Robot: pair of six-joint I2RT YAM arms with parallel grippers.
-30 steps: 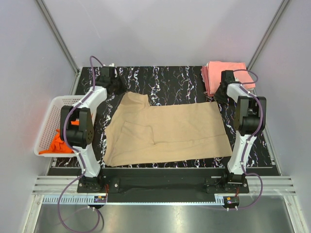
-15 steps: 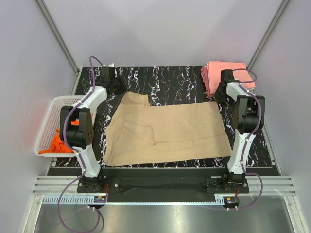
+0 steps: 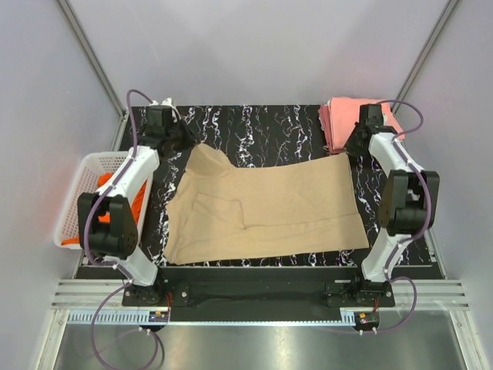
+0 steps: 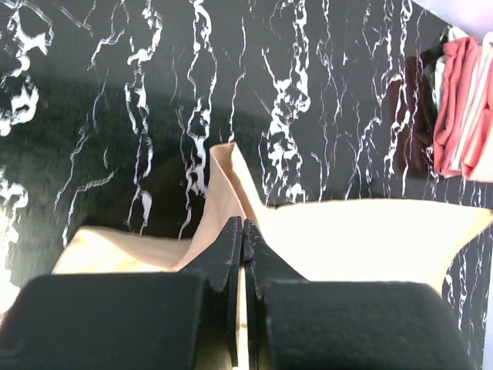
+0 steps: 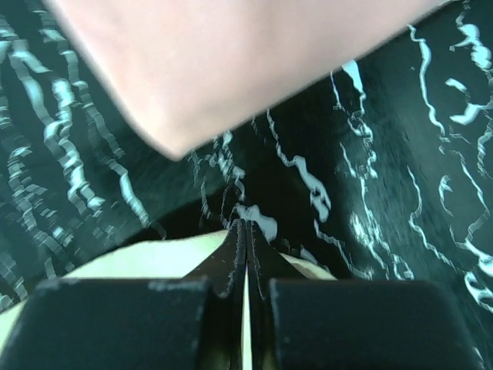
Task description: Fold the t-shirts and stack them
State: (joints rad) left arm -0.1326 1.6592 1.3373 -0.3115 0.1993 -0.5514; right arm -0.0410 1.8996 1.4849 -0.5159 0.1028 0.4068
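A tan t-shirt [image 3: 266, 208] lies spread on the black marble table [image 3: 269, 127]. My left gripper [image 3: 189, 144] is shut on its far left corner, and the cloth runs between the shut jaws in the left wrist view [image 4: 243, 223]. My right gripper [image 3: 350, 148] is shut on the far right corner, with the tan cloth [image 5: 139, 258] at its tips [image 5: 246, 225]. Both far corners are raised a little. A stack of folded salmon-pink t-shirts [image 3: 339, 116] sits at the far right, partly behind the right arm. An orange t-shirt [image 3: 139, 206] lies in the basket.
A white lattice basket [image 3: 73, 202] stands off the table's left edge, under the left arm. The pink stack also shows in the left wrist view [image 4: 462, 108] and, blurred, close above the right gripper [image 5: 231, 62]. Grey walls close in the far side.
Both arms have risen. The shirt's far corners have lifted slightly with the grippers. The rest of the shirt has stayed in place.
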